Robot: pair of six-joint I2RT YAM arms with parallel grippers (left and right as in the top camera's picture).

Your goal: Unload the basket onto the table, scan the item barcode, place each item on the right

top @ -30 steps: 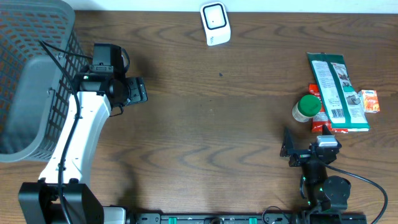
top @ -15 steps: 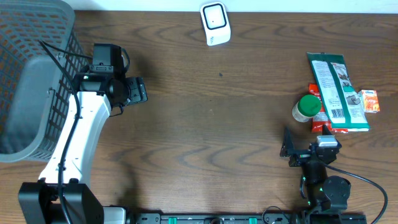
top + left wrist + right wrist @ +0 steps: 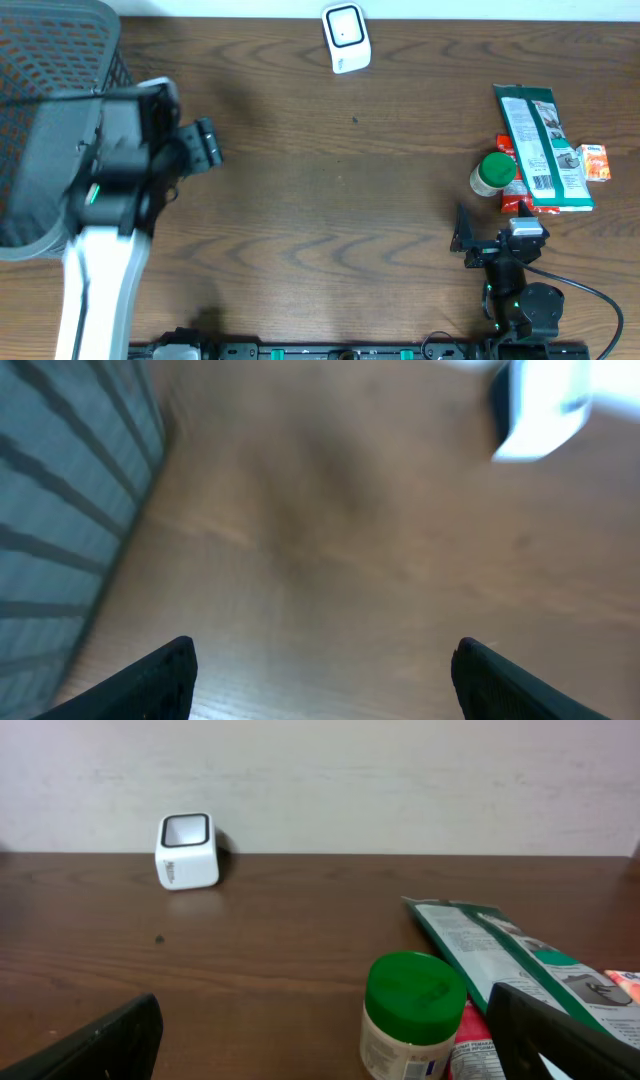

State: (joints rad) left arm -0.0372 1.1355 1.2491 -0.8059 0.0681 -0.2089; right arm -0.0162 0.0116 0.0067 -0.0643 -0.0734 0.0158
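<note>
From above, nothing is held yet, and the left arm is lifting empty while the right arm stays still. The goods lie in a cluster at the right of the tabletop (image 3: 330, 200): a green-lidded jar (image 3: 493, 172) touching a long green packet (image 3: 542, 148), an orange box (image 3: 595, 162) just beside the packet, and a red pack (image 3: 514, 203) mostly buried under them. The scanner (image 3: 346, 38) stands at the far edge, well apart from the goods. The right end effector (image 3: 468, 241) sits near the jar with its jaws spread and empty. The left end effector (image 3: 203, 146) is beside the grey basket (image 3: 40, 60), and that whole arm is blurred. In the left wrist view the left end effector (image 3: 322, 652) is wide open over bare wood, with the basket wall (image 3: 60, 510) at the left and the scanner (image 3: 545, 405) a white smear cut off at the top right. In the right wrist view the right end effector (image 3: 322, 1002) gapes open, the jar (image 3: 412, 1015) and packet (image 3: 500, 955) just ahead to the right, and the scanner (image 3: 186, 850) far off by the wall. The next move likely calls for closing on one item, probably the jar, then turning its barcode to the scanner window. No barcode on the jar can be made out, and which item is meant is unclear.
</note>
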